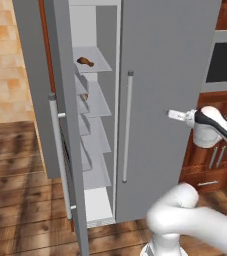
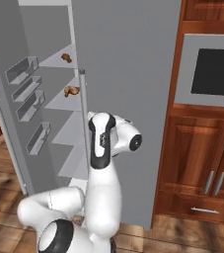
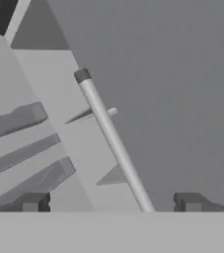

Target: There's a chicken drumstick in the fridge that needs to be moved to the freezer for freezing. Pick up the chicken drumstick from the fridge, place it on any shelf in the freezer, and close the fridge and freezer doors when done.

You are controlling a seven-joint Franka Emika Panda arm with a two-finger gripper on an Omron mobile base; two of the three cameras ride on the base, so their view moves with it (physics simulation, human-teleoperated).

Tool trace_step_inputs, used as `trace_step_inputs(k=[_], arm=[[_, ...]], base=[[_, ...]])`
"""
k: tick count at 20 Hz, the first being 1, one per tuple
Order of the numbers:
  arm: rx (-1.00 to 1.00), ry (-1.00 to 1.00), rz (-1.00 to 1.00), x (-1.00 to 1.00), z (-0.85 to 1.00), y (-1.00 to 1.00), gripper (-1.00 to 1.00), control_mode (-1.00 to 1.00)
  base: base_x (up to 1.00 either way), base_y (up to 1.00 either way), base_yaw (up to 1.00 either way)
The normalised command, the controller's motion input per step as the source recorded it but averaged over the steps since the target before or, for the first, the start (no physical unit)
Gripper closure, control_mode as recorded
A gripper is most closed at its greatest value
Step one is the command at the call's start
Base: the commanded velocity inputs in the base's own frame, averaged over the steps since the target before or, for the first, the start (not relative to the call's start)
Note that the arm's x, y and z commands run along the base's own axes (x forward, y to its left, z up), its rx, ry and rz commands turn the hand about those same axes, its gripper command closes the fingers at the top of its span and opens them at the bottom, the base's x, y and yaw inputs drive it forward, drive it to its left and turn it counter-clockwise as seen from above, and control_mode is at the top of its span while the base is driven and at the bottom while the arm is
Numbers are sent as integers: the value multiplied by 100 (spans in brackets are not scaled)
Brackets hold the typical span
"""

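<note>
The gripper (image 1: 171,114) hangs in front of the closed fridge door (image 1: 170,75), its jaws spread wide and empty; in the hand view the two fingertips (image 3: 34,202) stand well apart with the door's silver bar handle (image 3: 113,143) running between them but not touching either. To the left the narrower freezer door (image 1: 60,100) stands open, showing the freezer (image 1: 97,130) with its stack of slim white shelves. On an upper shelf lies an elongated brown piece that I take to be the chicken drumstick (image 1: 85,61); a second brown lump (image 1: 84,96) sits on the shelf below, partly hidden, and at this size I cannot be fully sure which of the two is which. The drumstick should be light, so weight is no worry. Its meaty end is likely soft and a little slick, and it would give under a squeeze, while the bone end is hard but thin and easy to miss or pivot on. The safest hold is probably across the thick middle of the meat, jaws set crosswise to its length, closing gently enough not to squirt it out. It is not fragile, but it lies near the front of a narrow shelf with little headroom, so a level, straight-in reach seems called for.
</note>
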Motion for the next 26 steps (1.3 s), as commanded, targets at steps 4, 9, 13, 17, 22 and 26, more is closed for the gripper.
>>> trace_step_inputs(k=[4, 9, 13, 17, 22, 26], arm=[[-17, 41, 0, -40, 76, 0, -100, -100], [-17, 38, -2, -43, 80, 3, -100, -100], [-9, 12, -14, -86, 18, 30, -100, -100], [-5, 1, -4, -95, -4, 86, -100, -100], [-3, 0, 0, -88, -34, 100, -100, -100], [-12, -8, -2, -55, -5, 100, -100, -100]], base=[[0, 0, 0], [0, 0, 0], [0, 0, 0], [0, 0, 0], [0, 0, 0], [0, 0, 0]])
